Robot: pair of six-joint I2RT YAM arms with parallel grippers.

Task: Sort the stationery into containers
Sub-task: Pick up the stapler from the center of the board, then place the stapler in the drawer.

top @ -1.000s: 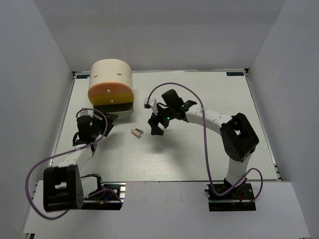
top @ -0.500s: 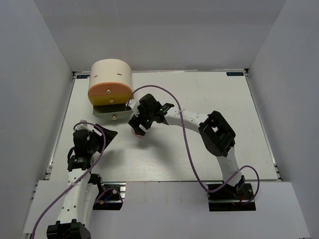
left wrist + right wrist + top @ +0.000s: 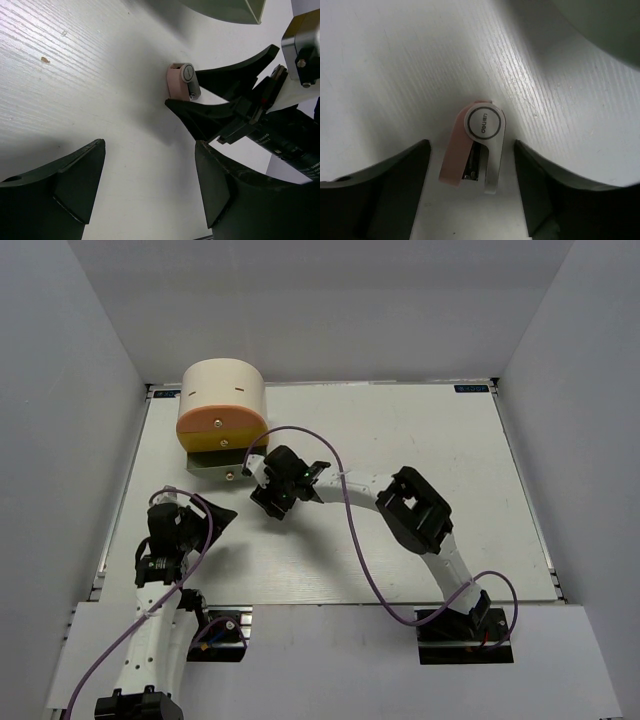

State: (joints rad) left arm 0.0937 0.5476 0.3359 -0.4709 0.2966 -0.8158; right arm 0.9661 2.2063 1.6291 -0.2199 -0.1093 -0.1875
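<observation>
Shows left gripper [image 3: 150, 143] wide open, empty; no markers or sticks on table [image 3: 420, 440], so prob. already in organiser [image 3: 222, 405], though can't see inside; leaves stapler [image 3: 484, 125] lying just before it, straddled by right gripper [image 3: 471, 145], jaws apart, nothing gripped yet.
</observation>
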